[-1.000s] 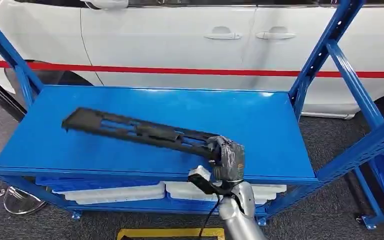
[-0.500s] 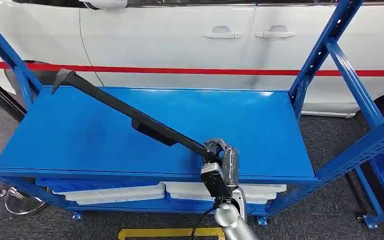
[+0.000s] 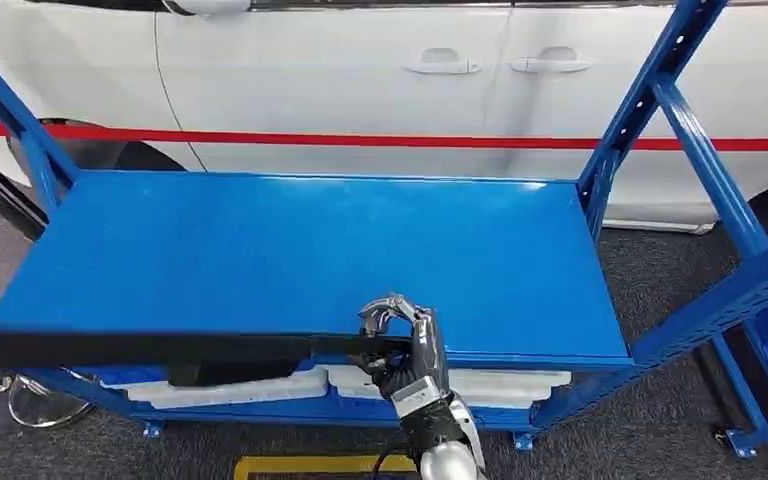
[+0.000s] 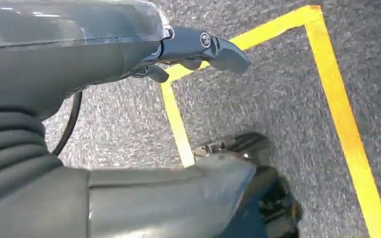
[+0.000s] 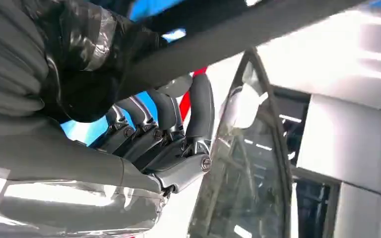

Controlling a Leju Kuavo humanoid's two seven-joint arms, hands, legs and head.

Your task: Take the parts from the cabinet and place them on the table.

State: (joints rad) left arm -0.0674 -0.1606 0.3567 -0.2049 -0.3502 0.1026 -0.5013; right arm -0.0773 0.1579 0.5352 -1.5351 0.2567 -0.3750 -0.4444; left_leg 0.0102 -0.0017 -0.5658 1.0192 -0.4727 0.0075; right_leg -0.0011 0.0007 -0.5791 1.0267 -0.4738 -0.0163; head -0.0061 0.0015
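A long black plastic part [image 3: 160,348] hangs level in front of the front edge of the blue cabinet shelf [image 3: 310,240], reaching out past the picture's left side. My right hand [image 3: 405,350] grips its right end, just off the shelf edge. In the right wrist view the fingers [image 5: 163,129] wrap around the dark bar [image 5: 258,29]. My left hand [image 4: 188,47] hangs over the grey floor with its fingers loosely apart and nothing in it. The shelf top is bare.
Blue uprights and a slanted brace [image 3: 660,100] frame the cabinet's right side. White foam trays [image 3: 260,385] lie on the lower shelf. A white car [image 3: 360,70] stands close behind. Yellow tape [image 3: 330,465] marks the carpet; the same tape [image 4: 337,114] lies below my left hand.
The part left the shelf top, swung up at its far end, then came down level in front of the shelf edge. My right hand moved left and toward me.
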